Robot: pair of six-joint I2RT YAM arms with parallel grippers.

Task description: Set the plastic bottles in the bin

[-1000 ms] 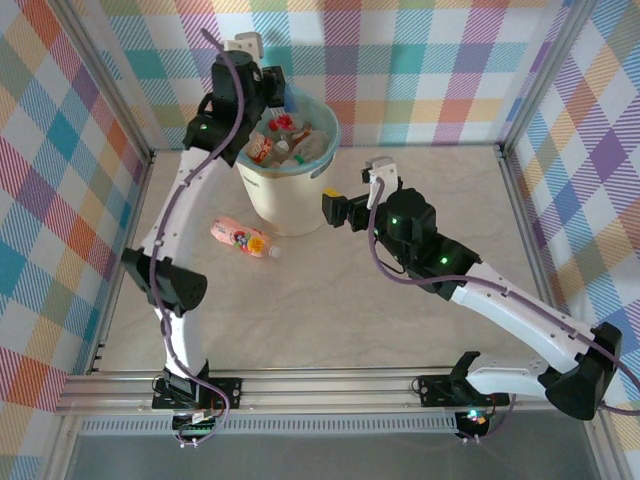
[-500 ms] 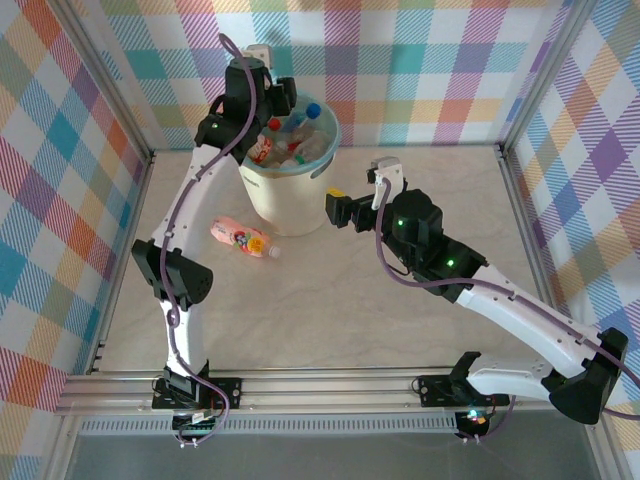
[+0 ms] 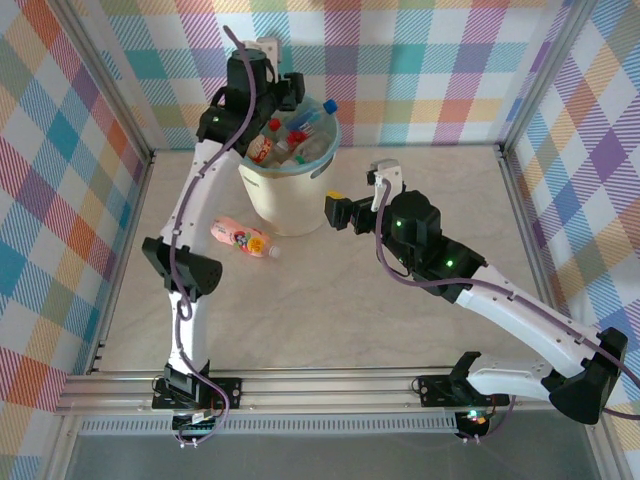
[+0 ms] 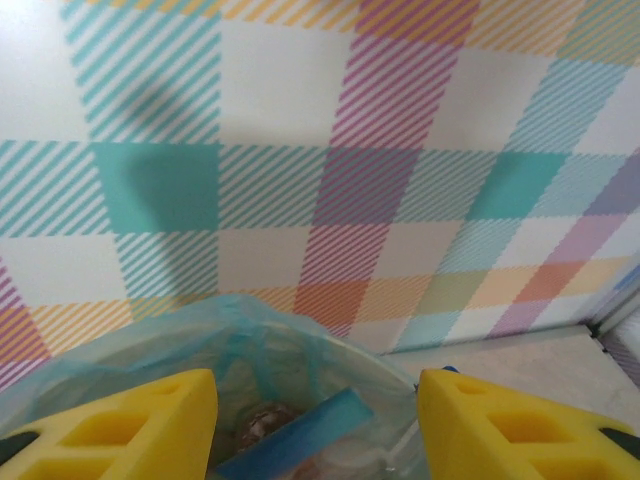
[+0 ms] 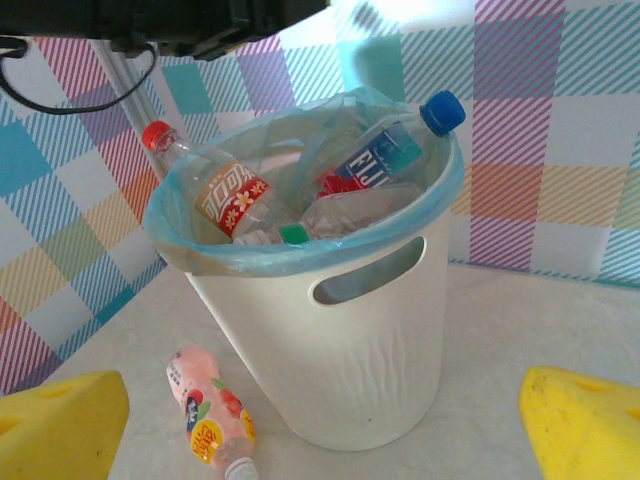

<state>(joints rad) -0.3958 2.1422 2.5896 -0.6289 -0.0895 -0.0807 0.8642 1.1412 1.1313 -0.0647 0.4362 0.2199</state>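
Above the bin (image 3: 285, 205), left gripper (image 4: 318, 420) jaws partly open, empty. Right gripper (image 3: 333, 208) wide open, empty; 1 pink bottle (image 3: 243, 238) lies beside bin.

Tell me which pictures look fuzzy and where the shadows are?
Left wrist view: a soft grey shadow on the checked wall, and the yellow fingers look a bit fuzzy. Right wrist view: the bin is sharp, the wall above it glares white. Top view: even light, nothing fuzzy.
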